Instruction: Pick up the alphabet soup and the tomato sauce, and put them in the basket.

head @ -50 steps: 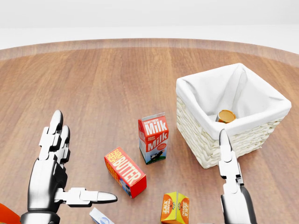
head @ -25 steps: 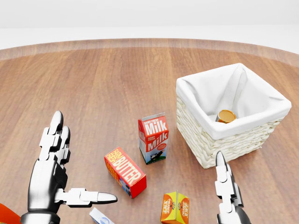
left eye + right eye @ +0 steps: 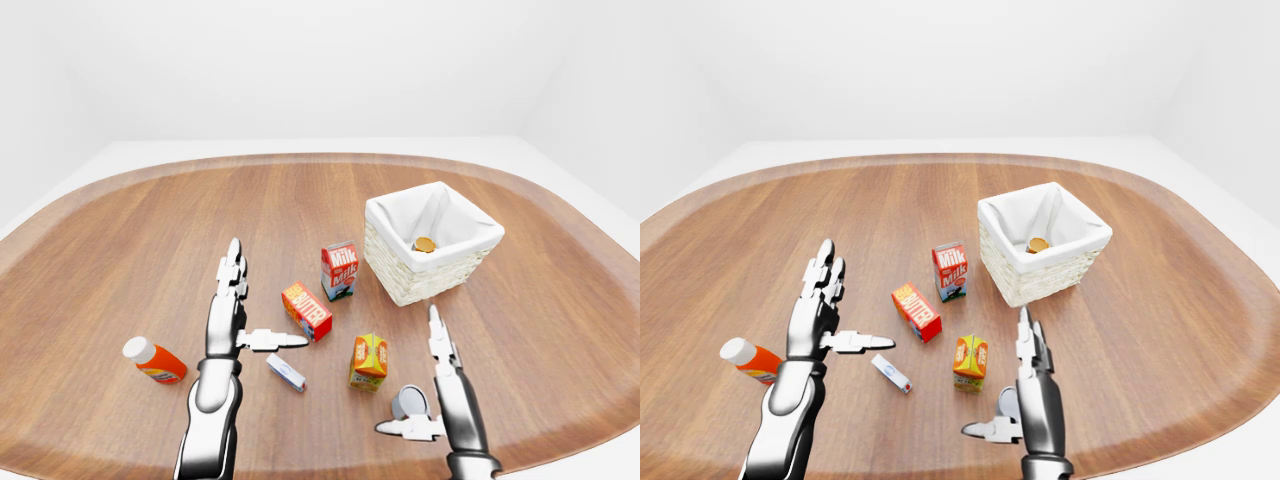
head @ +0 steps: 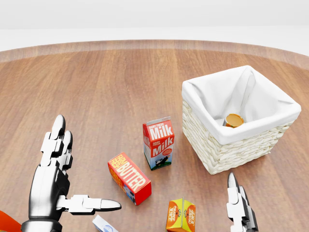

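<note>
Both metallic hands are showing 3 jointed fingers each, spread wide and gripping nothing. Left hand (image 3: 232, 305) is hovering over the wood-grain worktop (image 3: 150, 230), thumb pointing toward the butter box (image 3: 307, 311). Right hand (image 3: 437, 375) is hanging at the bottom of the left-eye view, just beside 1 grey can (image 3: 409, 401) standing upright; its label is unreadable. 1 square wicker basket (image 3: 432, 236) with white cloth lining is holding 1 can (image 4: 233, 120) with an orange top. 1 milk carton (image 3: 339, 270) is standing upright, 1 orange carton (image 3: 369, 361) near it, 1 small flat white packet (image 3: 285, 372), and 1 orange bottle (image 3: 155, 361) with white cap is lying at left.
</note>
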### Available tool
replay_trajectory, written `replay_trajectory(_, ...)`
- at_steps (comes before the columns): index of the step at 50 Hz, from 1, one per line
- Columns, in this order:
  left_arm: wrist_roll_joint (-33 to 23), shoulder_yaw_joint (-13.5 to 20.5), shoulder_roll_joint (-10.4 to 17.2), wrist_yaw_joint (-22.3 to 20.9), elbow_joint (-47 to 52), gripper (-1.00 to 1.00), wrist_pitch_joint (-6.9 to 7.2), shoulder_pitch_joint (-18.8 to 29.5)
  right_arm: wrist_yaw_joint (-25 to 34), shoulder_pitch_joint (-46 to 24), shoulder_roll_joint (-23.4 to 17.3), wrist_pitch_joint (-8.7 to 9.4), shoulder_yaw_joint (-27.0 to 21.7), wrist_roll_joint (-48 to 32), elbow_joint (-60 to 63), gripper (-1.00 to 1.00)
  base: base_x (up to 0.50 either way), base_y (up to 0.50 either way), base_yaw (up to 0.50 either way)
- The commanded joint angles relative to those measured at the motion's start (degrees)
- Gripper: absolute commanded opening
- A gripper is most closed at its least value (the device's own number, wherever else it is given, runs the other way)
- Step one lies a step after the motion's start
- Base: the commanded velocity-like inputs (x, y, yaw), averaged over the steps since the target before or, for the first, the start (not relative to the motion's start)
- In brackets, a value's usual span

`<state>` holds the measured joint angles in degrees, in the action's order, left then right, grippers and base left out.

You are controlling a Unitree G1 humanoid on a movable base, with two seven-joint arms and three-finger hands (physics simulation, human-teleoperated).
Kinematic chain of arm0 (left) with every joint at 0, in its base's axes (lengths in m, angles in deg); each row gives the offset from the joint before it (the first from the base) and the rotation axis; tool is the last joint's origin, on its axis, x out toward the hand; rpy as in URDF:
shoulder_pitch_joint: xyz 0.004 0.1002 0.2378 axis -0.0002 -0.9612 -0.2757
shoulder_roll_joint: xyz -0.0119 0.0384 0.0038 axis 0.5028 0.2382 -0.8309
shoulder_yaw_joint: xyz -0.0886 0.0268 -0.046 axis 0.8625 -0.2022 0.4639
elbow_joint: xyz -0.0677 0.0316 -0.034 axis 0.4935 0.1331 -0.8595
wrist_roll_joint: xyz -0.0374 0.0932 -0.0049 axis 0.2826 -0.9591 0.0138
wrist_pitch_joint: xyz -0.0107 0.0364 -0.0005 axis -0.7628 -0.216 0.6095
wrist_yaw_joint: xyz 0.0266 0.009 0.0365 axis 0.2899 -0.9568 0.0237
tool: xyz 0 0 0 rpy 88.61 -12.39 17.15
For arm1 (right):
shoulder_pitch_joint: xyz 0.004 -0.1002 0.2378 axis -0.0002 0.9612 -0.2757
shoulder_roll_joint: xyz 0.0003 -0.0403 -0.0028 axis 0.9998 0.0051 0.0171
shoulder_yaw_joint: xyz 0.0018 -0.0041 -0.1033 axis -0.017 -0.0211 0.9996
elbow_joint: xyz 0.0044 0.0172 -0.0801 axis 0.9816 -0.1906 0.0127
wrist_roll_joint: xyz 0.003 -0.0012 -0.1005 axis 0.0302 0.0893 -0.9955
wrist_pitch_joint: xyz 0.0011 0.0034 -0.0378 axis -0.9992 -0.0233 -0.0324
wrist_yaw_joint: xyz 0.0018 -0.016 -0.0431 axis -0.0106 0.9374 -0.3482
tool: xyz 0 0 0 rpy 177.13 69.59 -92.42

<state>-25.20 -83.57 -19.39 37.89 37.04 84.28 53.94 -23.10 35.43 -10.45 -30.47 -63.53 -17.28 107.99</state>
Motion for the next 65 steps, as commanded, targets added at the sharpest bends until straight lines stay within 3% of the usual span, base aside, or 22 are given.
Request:
replay_trajectory(1, 0.1, 0.1, 0.0, 0.1, 0.2, 1.00, 0.00, 0.0, 0.8, 2.1, -0.2, 0.00, -0.2, -0.1, 0.6, 1.00, 0.00, 0.00, 0.00)
replay_trajectory(10, 0.1, 0.1, 0.0, 0.1, 0.2, 1.00, 0.00, 0.0, -0.6, 2.4, -0.9, 0.00, 0.5, -0.5, -1.5, 1.00, 0.00, 0.00, 0.00)
replay_trajectory(13, 0.1, 0.1, 0.0, 0.1, 0.2, 1.00, 0.00, 0.0, -3.6, 1.1, -1.0, 0.00, 0.3, -1.6, -8.2, 1.00, 0.00, 0.00, 0.00)
replay_trajectory(17, 0.1, 0.1, 0.0, 0.1, 0.2, 1.00, 0.00, 0.0, -1.3, 2.3, -0.8, 0.00, -0.2, -0.8, -4.6, 1.00, 0.00, 0.00, 0.00)
replay_trajectory(20, 0.1, 0.1, 0.0, 0.1, 0.2, 1.00, 0.00, 0.0, -3.3, 1.2, -0.6, 0.00, -0.7, -1.6, -9.6, 1.00, 0.00, 0.00, 0.00)
replay_trajectory(32, 0.2, 0.1, 0.0, 0.1, 0.2, 1.00, 0.00, 0.0, -1.4, 2.6, 0.5, 0.00, -2.3, -1.5, -8.5, 1.00, 0.00, 0.00, 0.00)
replay_trajectory(65, 0.1, 0.1, 0.0, 0.1, 0.2, 1.00, 0.00, 0.0, -3.0, -4.2, 3.0, 0.00, -4.8, -2.2, -24.3, 1.00, 0.00, 0.00, 0.00)
